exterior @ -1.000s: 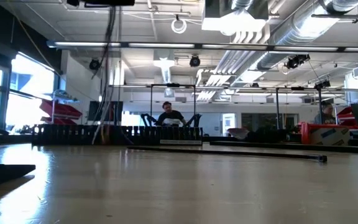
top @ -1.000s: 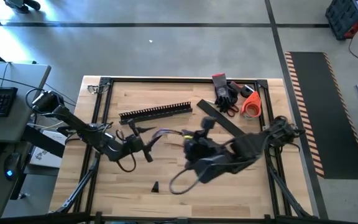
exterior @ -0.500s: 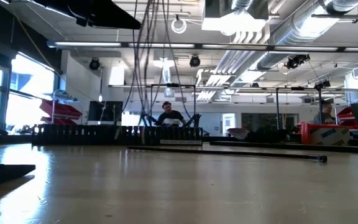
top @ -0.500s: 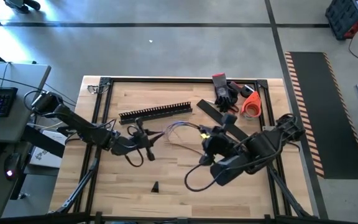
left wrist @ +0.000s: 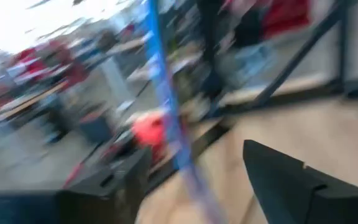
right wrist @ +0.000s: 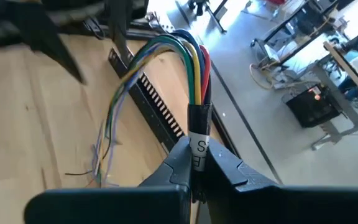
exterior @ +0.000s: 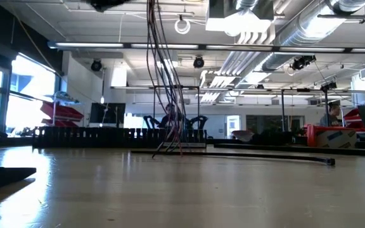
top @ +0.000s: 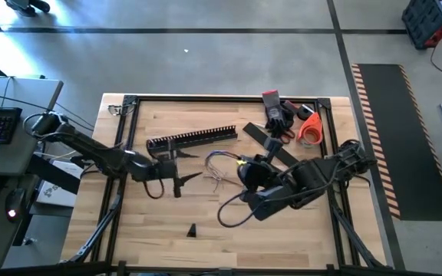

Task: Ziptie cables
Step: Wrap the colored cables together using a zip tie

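The cables [top: 219, 165] are a bunch of coloured wires coming out of a black sheath with a white label [right wrist: 199, 146]. My right gripper [top: 245, 167] is shut on that sheath near the table's middle. The wires arch over and droop, and their thin free ends [right wrist: 98, 169] reach the wood; in the low view they hang from above [exterior: 165, 82]. My left gripper [top: 189, 167] stands open just left of the wires. In its wrist view a blurred blue strand [left wrist: 164, 106] runs between its spread fingers [left wrist: 191, 163]; whether a finger touches it I cannot tell. My right gripper pinches the sheathed end of the cables [right wrist: 197, 163] between its two fingers, just below the white label. The fingers slant down from the table's right side. The sheath sticks out past the fingertips, lifted clear, and the loose wires hang slack from it down to the table.
A black comb-toothed rail [top: 192, 139] lies behind the left gripper and a flat black strip [top: 261, 138] behind the right one. Black-and-red gloves [top: 277, 113] and an orange roll [top: 311, 129] sit at the far right corner. A small black piece [top: 192, 229] lies near the front.
My left gripper has opened wide and shifted a little toward the far edge. The wires, which were stretched between the two grippers, now hang loose from the right gripper with their free ends down on the table. My right gripper swung right and back left, still shut.
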Robot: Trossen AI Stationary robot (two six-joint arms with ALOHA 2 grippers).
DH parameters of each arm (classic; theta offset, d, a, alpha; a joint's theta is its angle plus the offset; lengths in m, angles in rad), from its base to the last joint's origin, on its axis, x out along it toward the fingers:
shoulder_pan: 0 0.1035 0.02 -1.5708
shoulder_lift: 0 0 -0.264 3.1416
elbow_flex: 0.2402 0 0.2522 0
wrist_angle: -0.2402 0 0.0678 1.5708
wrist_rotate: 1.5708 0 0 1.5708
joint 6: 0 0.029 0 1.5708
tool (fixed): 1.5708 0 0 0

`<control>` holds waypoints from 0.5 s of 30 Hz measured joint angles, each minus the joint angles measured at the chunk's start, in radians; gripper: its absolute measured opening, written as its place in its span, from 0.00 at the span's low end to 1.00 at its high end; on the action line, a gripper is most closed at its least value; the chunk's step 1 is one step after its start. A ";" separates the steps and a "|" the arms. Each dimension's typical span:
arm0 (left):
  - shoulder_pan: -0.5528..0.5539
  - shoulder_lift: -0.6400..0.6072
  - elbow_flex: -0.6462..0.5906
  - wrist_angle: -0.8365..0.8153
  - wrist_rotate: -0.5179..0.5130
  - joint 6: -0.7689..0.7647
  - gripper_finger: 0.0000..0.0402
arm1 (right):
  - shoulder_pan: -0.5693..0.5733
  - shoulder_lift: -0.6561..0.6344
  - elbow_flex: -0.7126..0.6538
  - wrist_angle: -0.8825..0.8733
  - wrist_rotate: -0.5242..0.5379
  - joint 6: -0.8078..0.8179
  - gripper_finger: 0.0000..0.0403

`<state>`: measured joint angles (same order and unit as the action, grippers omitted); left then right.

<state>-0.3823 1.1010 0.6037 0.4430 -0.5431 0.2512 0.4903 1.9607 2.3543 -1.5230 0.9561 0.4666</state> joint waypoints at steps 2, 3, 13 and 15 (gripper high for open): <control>0.030 -0.002 0.000 0.068 0.123 0.014 0.65 | -0.015 0.008 0.000 0.001 -0.003 -0.001 0.01; 0.044 0.006 0.000 0.102 0.158 0.027 0.67 | -0.023 0.010 0.000 0.002 -0.004 -0.008 0.01; 0.096 0.187 0.001 0.464 -0.079 0.180 0.71 | -0.054 0.022 0.000 0.062 -0.067 -0.081 0.01; 0.094 0.222 0.004 0.495 -0.188 0.201 0.71 | -0.054 0.022 0.000 0.063 -0.067 -0.082 0.01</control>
<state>-0.2885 1.3234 0.6076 0.9385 -0.7311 0.4520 0.4366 1.9823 2.3542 -1.4605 0.8890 0.3847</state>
